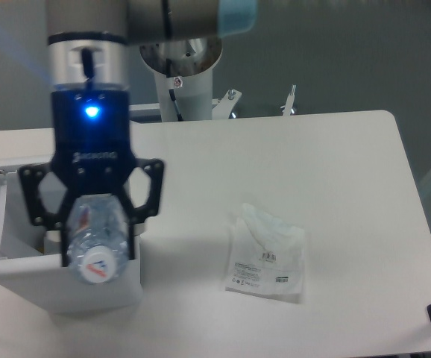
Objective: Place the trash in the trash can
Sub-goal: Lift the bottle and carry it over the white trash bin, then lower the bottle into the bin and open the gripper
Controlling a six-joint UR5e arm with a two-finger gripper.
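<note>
Tabletop (335, 149): end effector (95, 235) grips bottle (96, 242) (above bin (59, 287)).

gripper (96, 242) body has white brand lettering, too blurred to read; plastic bag (266, 253) label print illegible

The arm is built of grey-silver cylindrical segments, with a light blue cap seen at a joint at the top edge. The wrist section is a pale silver cylinder with a small black tab on its face. Below it the gripper (96, 250) body is black, lit by 1 round blue light and marked with white lettering too small to be read. 2 black fingers (68, 235) of open linkage bars are seen. The mounting column behind is white, topped by a metallic ring and marked with a small sticker.
</note>
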